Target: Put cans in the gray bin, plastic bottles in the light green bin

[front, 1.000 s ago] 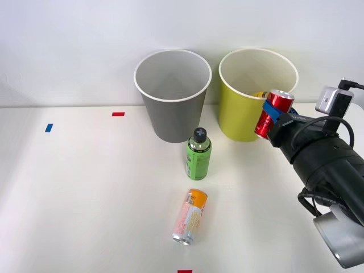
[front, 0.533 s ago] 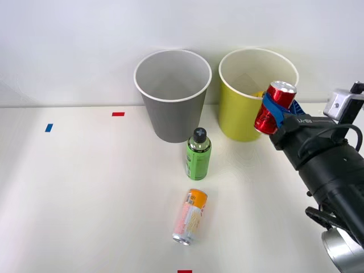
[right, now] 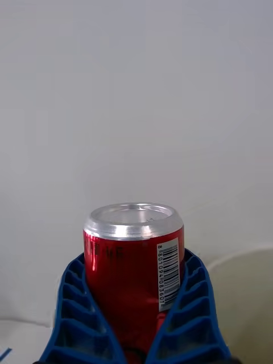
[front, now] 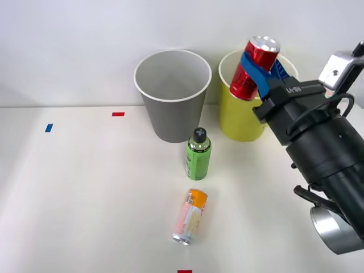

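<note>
Front view: right pincer (front: 254, 71) is up in the air w/ the red can (front: 248, 67) held tight between its blue fingers (front: 253, 69). Can leans a bit, silver top up and toward the wall. It hangs just over the near-left rim of the green bin (front: 239, 116), not inside it. Black arm comes in from the right side.

Gray bin (front: 173, 102) stands just left of the green bin, both at the back of the white worktop (front: 85, 193). Can't see anything inside the gray one.

Green bottle (front: 198, 154) w/ black cap stands upright in front of the bins, about between them, near the gray bin's foot but not touching. Orange can (front: 190, 217) lies on its side closer to the robot, just in front of the bottle, silver end pointing to the near edge.

Small tape marks on the worktop: red mark (front: 118, 114) left of the gray bin, blue mark (front: 49, 128) farther left, another red one at the near edge.

Wrist view: red can (right: 134, 267) sits between the two ribbed fingers (right: 77, 307), one on each side, both touching it. Silver top faces up, barcode strip on one side. Pale rim of a bin (right: 242, 259) peeks out beside the can; white wall behind.
</note>
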`<state>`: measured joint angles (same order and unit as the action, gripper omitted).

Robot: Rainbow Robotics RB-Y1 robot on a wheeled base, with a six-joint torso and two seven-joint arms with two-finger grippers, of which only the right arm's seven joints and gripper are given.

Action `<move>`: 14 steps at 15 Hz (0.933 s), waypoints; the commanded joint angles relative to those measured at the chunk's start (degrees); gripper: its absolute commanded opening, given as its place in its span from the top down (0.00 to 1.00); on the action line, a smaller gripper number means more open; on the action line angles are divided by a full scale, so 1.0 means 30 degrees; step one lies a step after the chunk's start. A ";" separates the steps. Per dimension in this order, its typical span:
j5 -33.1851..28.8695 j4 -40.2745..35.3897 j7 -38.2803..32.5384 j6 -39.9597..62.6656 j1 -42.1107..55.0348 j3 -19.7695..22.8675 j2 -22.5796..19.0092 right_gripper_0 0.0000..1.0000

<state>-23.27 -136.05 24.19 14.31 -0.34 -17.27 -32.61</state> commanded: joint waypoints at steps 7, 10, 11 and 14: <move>-0.1559 0.6854 0.0550 0.0007 -0.6976 -0.2565 0.2374 1.00; -0.1706 0.9227 0.0580 0.0007 -0.9027 -0.3561 0.2872 1.00; -0.1706 0.9813 0.0609 0.0007 -0.9467 -0.3795 0.3018 1.00; -0.1882 1.2186 0.0638 0.0007 -1.1107 -0.4469 0.3575 1.00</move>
<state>-28.77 -101.78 26.06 14.31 -31.98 -29.96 -22.53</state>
